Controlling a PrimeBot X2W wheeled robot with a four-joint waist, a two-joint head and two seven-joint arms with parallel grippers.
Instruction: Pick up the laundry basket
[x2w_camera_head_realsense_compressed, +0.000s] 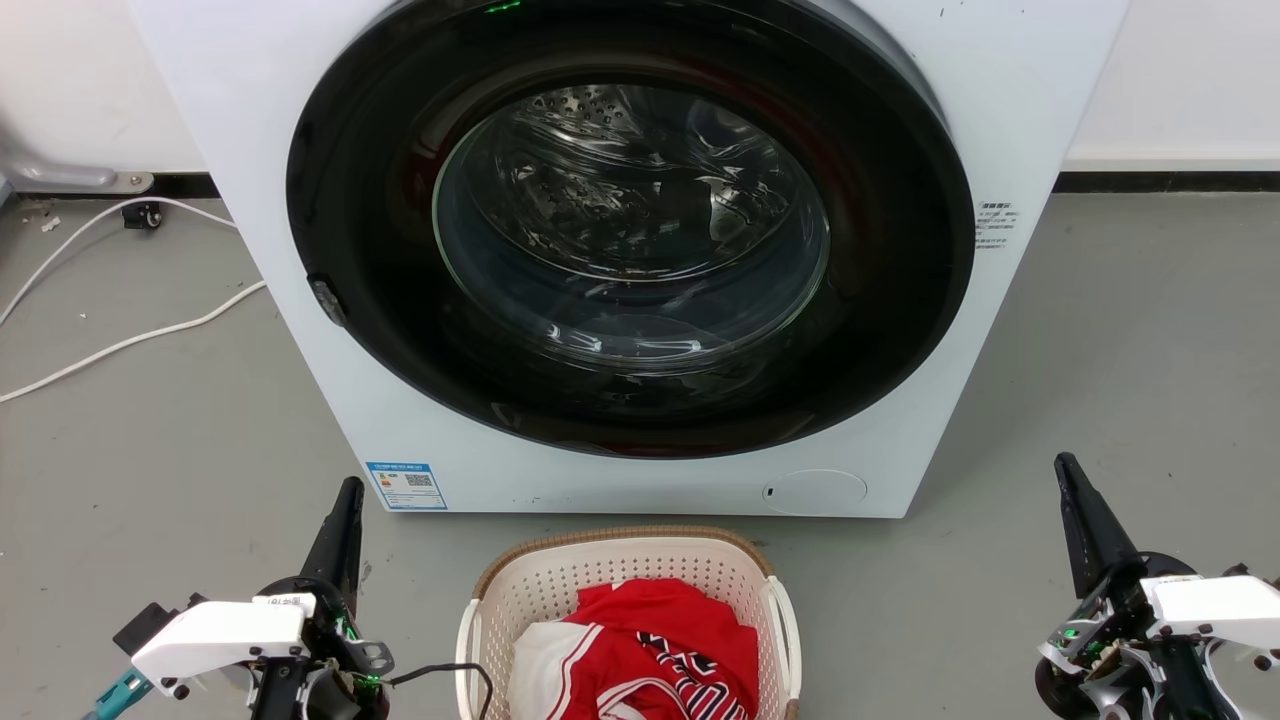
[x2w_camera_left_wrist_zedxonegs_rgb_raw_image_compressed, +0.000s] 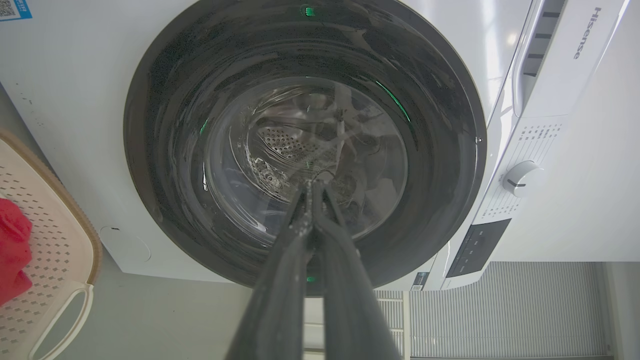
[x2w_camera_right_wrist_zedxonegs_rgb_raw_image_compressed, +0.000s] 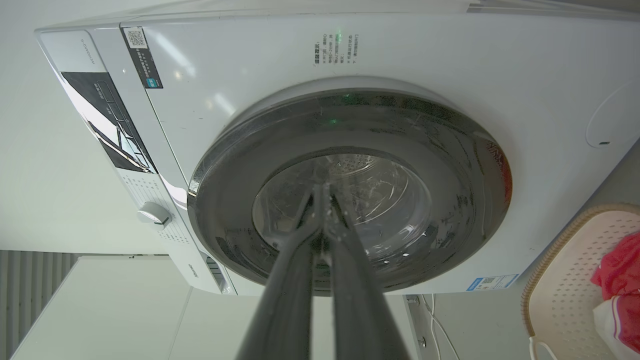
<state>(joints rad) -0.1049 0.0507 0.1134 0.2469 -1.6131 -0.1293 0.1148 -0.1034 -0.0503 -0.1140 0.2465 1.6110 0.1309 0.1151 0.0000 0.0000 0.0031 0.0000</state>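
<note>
While both arms hang low, the white washing machine (x2w_camera_head_realsense_compressed: 640, 250) stands ahead of the fingertips; the laundry basket (x2w_camera_head_realsense_compressed: 600, 572) sits on the floor between the left gripper (x2w_camera_head_realsense_compressed: 347, 500) and the right gripper (x2w_camera_head_realsense_compressed: 1068, 480), apart from each; red and white clothes (x2w_camera_head_realsense_compressed: 680, 640) lie inside it; each gripper's fingers are pressed together, pinching nothing.

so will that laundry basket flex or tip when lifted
Probably light: the laundry basket is perforated plastic with only a few clothes. Walls may flex slightly. Lifted by one side handle it would likely tilt and spill.
</note>
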